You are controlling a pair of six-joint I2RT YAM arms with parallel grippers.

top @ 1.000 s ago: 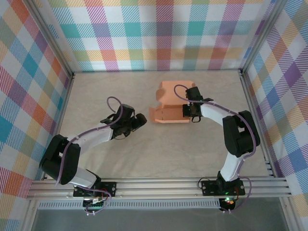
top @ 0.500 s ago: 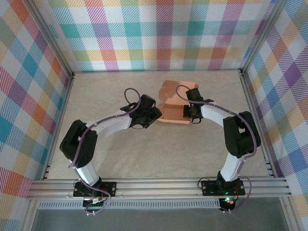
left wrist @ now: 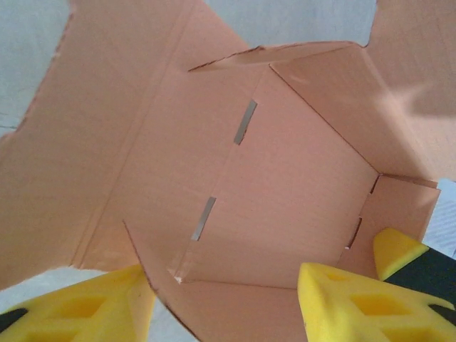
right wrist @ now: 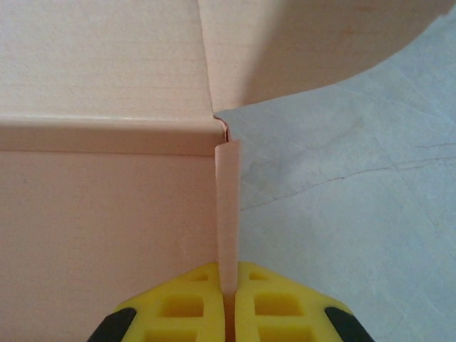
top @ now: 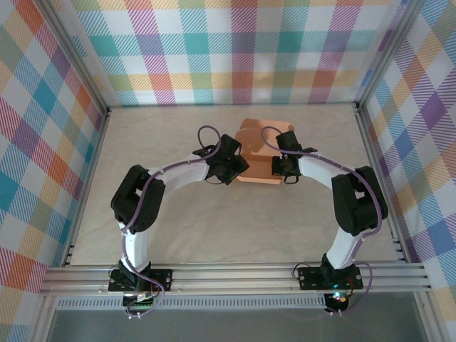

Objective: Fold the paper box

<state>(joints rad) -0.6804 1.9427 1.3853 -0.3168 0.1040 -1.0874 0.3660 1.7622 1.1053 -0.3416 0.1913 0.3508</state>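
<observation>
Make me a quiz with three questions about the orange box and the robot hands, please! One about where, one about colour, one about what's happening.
1. Where does the paper box lie?
A) on the far half of the table
B) beside the arm bases
C) stuck on the back wall

2. What colour are the right gripper's fingers?
A) blue
B) yellow
C) white

3. What is the right gripper doing?
A) hanging wide open
B) holding a pencil
C) pinching a thin flap of the box

Answers:
1 A: the top view shows it beyond the table's middle.
2 B: the right wrist view shows yellow fingers.
3 C: the fingers are closed with the flap's edge between them.
</observation>
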